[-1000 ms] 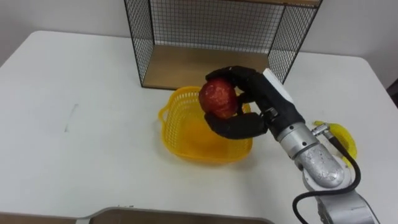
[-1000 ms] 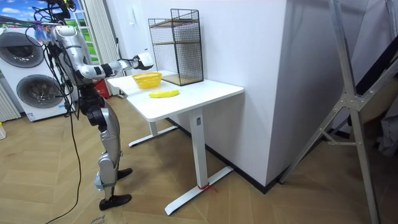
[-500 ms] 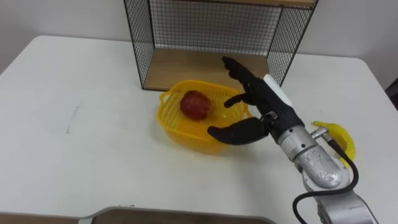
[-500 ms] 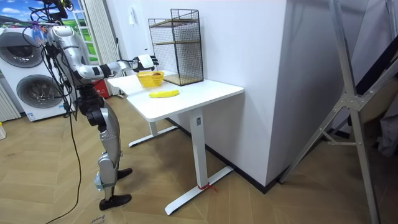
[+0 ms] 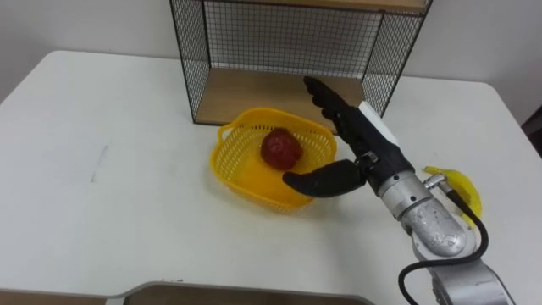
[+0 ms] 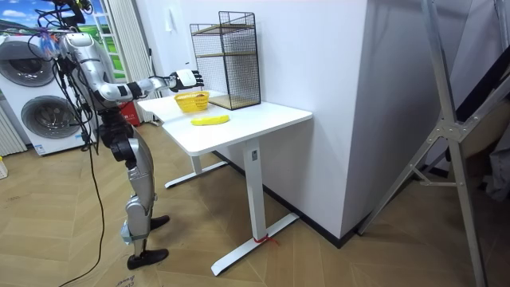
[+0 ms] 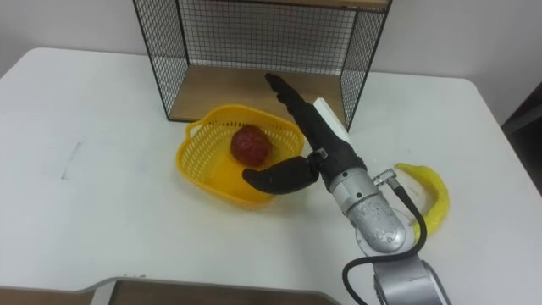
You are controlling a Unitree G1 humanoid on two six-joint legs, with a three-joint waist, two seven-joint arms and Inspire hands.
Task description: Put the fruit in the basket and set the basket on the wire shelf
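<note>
1 red fruit [image 5: 280,147] lies in the yellow basket [image 5: 240,174], the right hand [image 5: 364,149] spread open beside it. The banana [image 5: 461,184] waits on the surface [image 5: 102,195]; the basket is not yet on the wire shelf [image 5: 254,90].

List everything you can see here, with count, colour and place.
table: 1, white, under everything else
wire shelf: 1, black mesh with wooden boards, at the table's far edge
basket: 1, yellow, on the table in front of the wire shelf
red fruit: 1, red, inside the basket
banana: 1, yellow, on the table, to the right of the robot's right arm
washing machines: 2, white, stacked behind the robot at the room view's left
right hand: 1, black, open, at the basket's right rim
</note>
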